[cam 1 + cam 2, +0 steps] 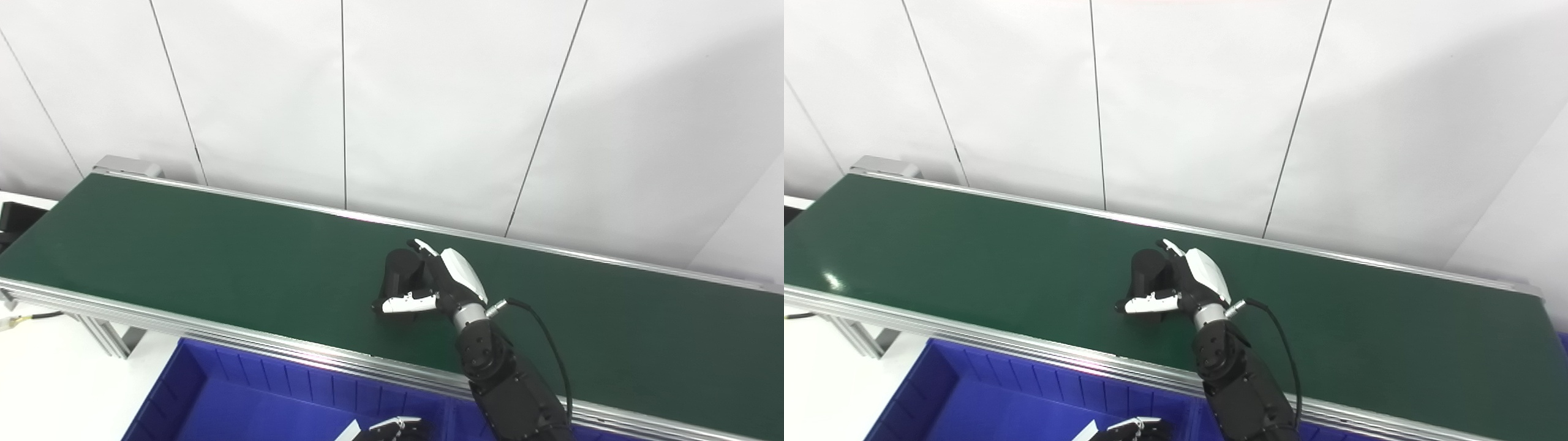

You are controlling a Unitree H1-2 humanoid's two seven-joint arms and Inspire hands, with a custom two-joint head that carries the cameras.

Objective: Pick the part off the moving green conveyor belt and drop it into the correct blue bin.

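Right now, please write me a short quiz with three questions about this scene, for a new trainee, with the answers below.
1. True or false: the right hand is over the green conveyor belt.
2. What is the right hand wrapped around?
A. a black part
B. a red cup
C. a white cloth
3. Fill in: the left hand is low, over the blue ____.

Key:
1. True.
2. A: fingers and thumb curl around the black part, which still sits on the belt.
3. bin.

Black cylindrical part (403, 269) lies mid-belt on the green conveyor belt (184, 257).
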